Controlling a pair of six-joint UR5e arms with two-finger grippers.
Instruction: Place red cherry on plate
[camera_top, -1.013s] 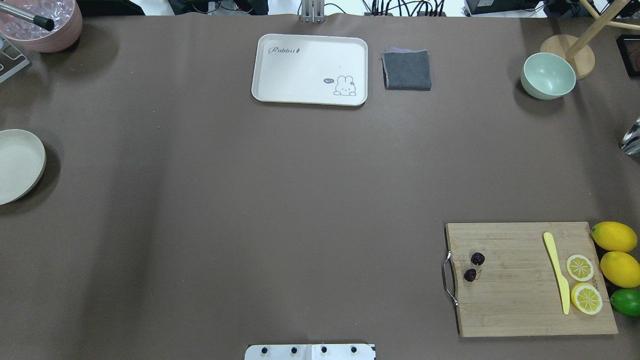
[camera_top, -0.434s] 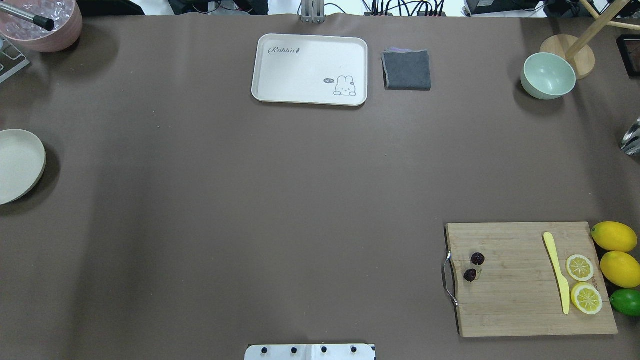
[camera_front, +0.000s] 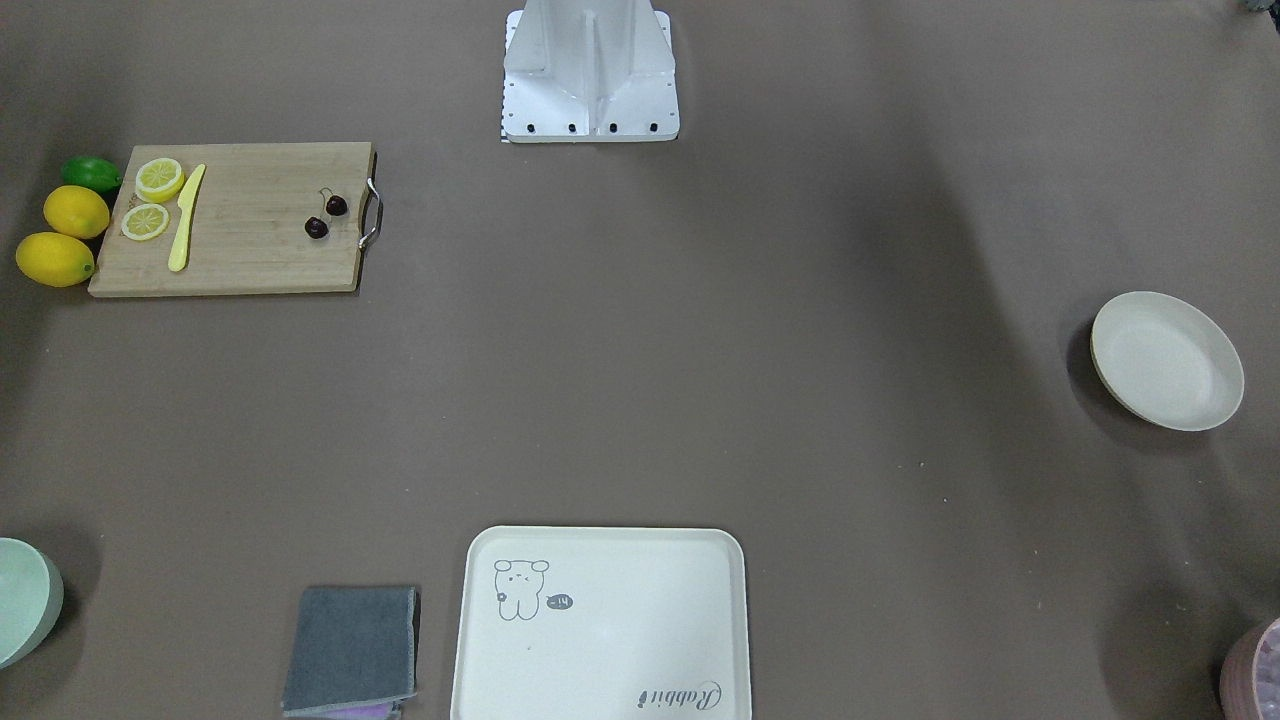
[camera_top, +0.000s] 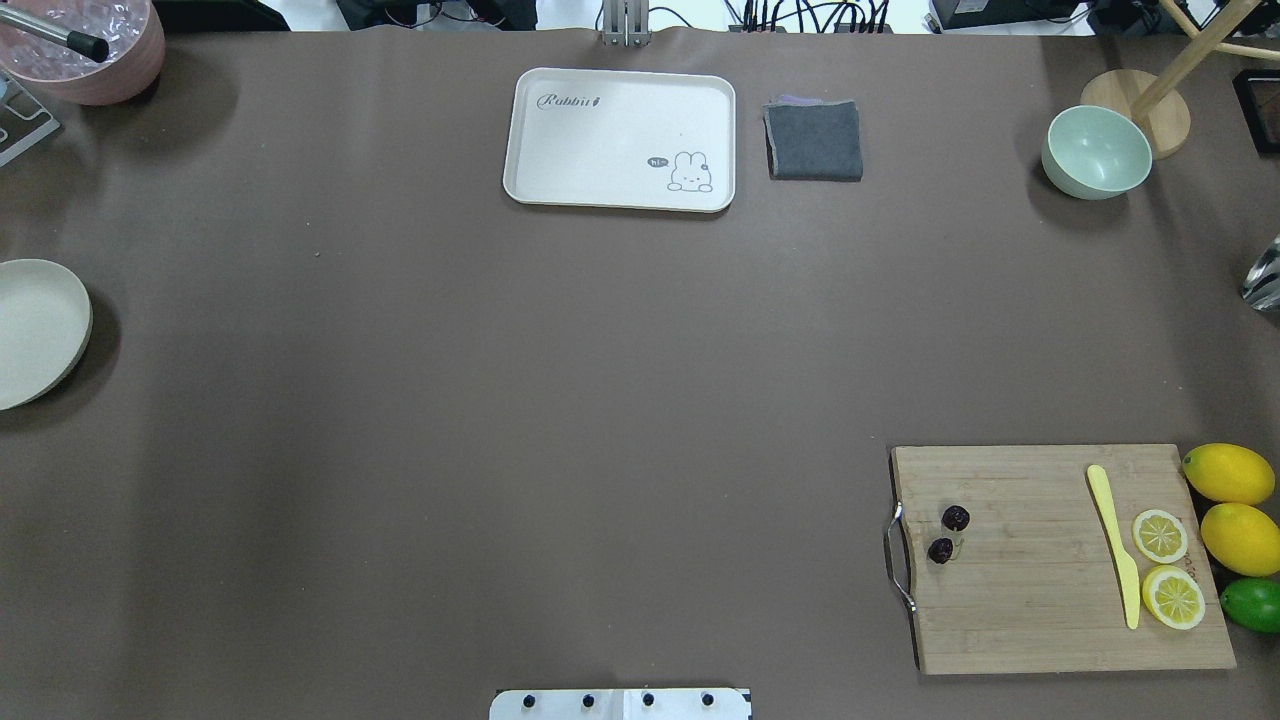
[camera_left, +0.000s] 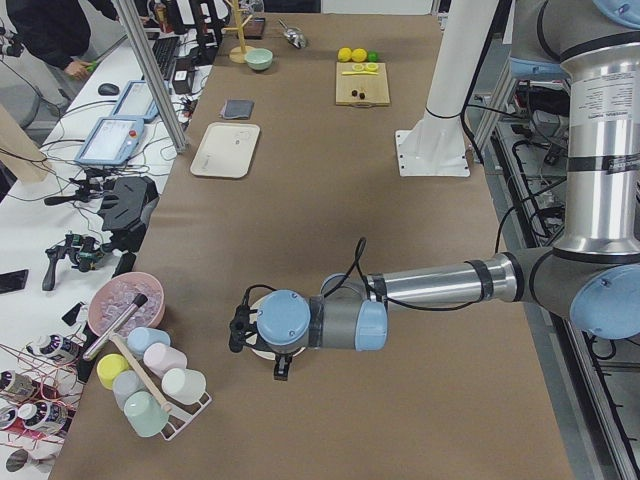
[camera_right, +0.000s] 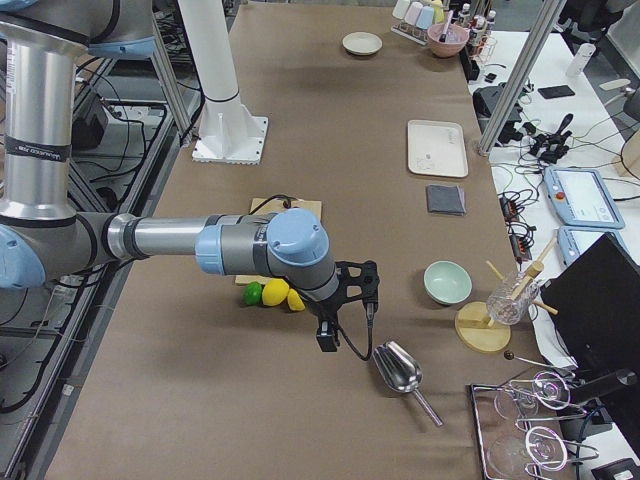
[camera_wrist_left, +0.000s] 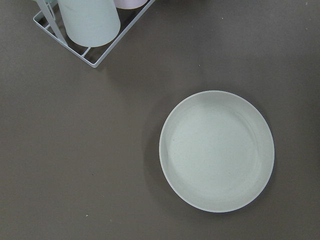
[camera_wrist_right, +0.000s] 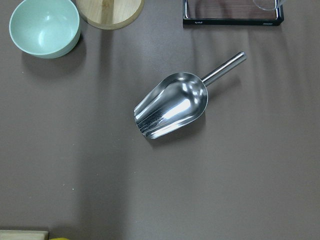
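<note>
The red cherry (camera_top: 955, 517) (camera_front: 337, 205), a pair of dark maroon fruits on thin stems, lies on the wooden cutting board (camera_top: 1040, 600) near its metal handle, at the near right of the table. The plate (camera_top: 35, 330) (camera_front: 1165, 360) (camera_wrist_left: 217, 150) is round, off-white and bare, at the table's far left edge. My left gripper (camera_left: 282, 368) hangs just above the plate; only the exterior left view shows it, so I cannot tell whether it is open or shut. My right gripper (camera_right: 327, 338) hovers past the lemons, likewise cannot tell.
On the board lie a yellow knife (camera_top: 1115, 545) and two lemon slices (camera_top: 1160, 535), with lemons (camera_top: 1228, 473) and a lime (camera_top: 1252, 603) beside it. A rabbit tray (camera_top: 620, 138), grey cloth (camera_top: 814, 140) and green bowl (camera_top: 1096, 152) line the far side. A metal scoop (camera_wrist_right: 172, 105) lies under the right wrist, a cup rack (camera_wrist_left: 92, 30) near the plate.
</note>
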